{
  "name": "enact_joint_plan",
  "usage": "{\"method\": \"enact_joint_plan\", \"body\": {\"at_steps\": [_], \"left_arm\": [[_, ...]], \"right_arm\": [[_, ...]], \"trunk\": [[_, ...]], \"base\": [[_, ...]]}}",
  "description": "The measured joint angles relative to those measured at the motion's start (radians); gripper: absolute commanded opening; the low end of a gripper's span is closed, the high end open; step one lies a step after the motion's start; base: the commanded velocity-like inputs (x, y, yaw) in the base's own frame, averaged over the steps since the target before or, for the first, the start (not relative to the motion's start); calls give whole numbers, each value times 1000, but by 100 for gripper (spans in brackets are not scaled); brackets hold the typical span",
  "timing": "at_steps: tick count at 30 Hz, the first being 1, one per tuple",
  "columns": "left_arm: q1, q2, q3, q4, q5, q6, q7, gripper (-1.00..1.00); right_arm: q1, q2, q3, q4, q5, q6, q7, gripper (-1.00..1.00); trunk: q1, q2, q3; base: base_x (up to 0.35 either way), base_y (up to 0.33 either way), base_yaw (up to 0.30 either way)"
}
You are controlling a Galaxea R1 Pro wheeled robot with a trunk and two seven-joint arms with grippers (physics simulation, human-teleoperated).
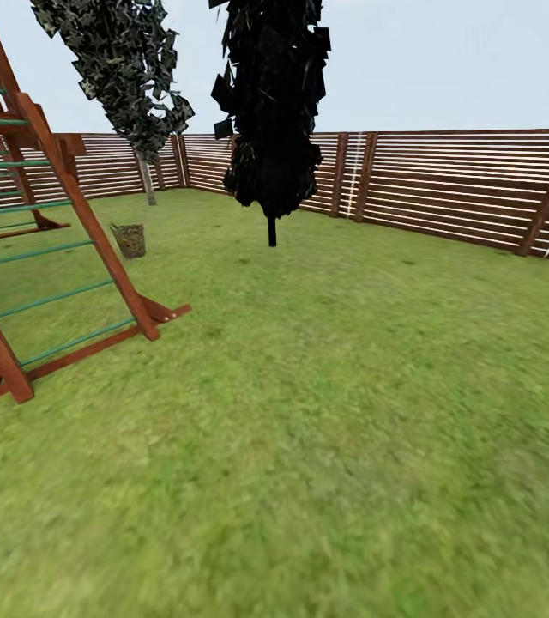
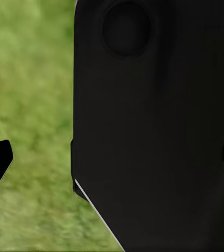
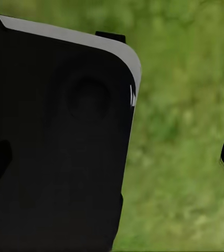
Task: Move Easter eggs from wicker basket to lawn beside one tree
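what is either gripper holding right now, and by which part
Nothing. In each wrist view the fingertips sit wide apart at the picture's edges, with grass and a black robot part between them. The wicker basket stands far off on the lawn.

A brown fence (image 1: 446, 184) of horizontal slats with darker posts runs across the back and bends forward at the right. Above it the sky (image 1: 446, 60) is pale grey-blue and even, and the light is flat, with no strong shadows. At the left stands a red-brown wooden play frame (image 1: 77, 223) with green rungs, its feet set on green, mottled grass (image 1: 326, 412). A nearly black tree (image 1: 272, 103) with a thin black trunk stands near the fence, right of centre-left. In both wrist views the grass shows blurred and green.
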Motion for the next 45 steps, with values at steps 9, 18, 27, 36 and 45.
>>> {"method": "enact_joint_plan", "body": {"at_steps": [9, 18, 27, 36, 45], "left_arm": [[0, 0, 0, 0, 0, 0, 0, 100], [0, 0, 0, 0, 0, 0, 0, 100], [0, 0, 0, 0, 0, 0, 0, 100], [0, 0, 0, 0, 0, 0, 0, 100], [0, 0, 0, 0, 0, 0, 0, 100]], "right_arm": [[0, 0, -1, 0, -1, 0, 0, 100], [0, 1, -1, 0, -1, 0, 0, 100], [0, 4, -1, 0, 0, 0, 0, 100], [0, 4, -1, 0, 0, 0, -1, 100], [0, 4, -1, 0, 0, 0, -1, 100]], "trunk": [[0, 0, 0], [0, 0, 0], [0, 0, 0], [0, 0, 0], [0, 0, 0]], "base": [[328, 0, 0], [328, 0, 0], [328, 0, 0], [328, 0, 0], [328, 0, 0]]}}
